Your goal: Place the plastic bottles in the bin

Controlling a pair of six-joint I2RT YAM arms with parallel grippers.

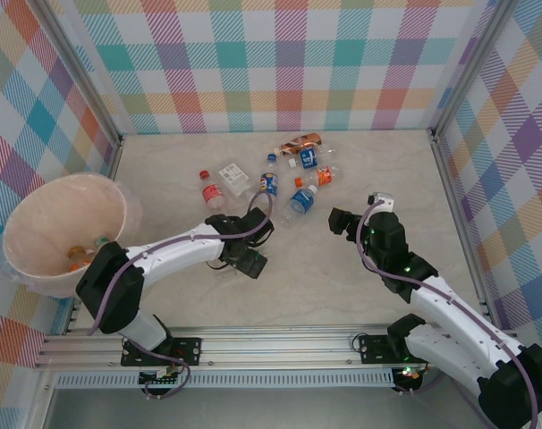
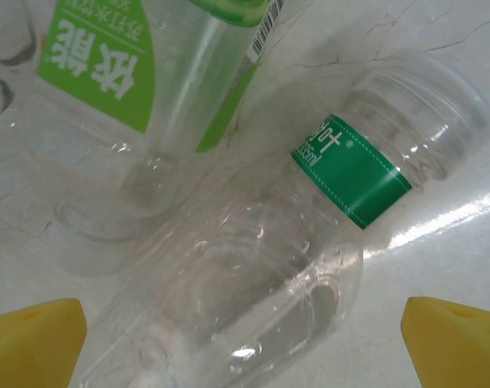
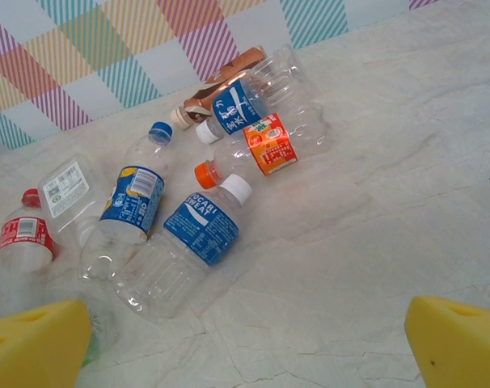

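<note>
The bin (image 1: 70, 210) sits far left of the left gripper (image 2: 245, 347), which hangs wide over a green-banded bottle (image 2: 350, 170), seemingly lined up to grasp it. The right gripper (image 3: 245, 347), also wide, faces scattered bottles (image 3: 200, 230) ahead on the surface (image 3: 374, 242).

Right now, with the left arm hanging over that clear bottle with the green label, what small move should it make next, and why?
Probably lower the left gripper straight down and close on the green-label bottle. Its jaws are open, the bottle's body lies on the table between the yellow fingertips, and nothing is held yet.
</note>
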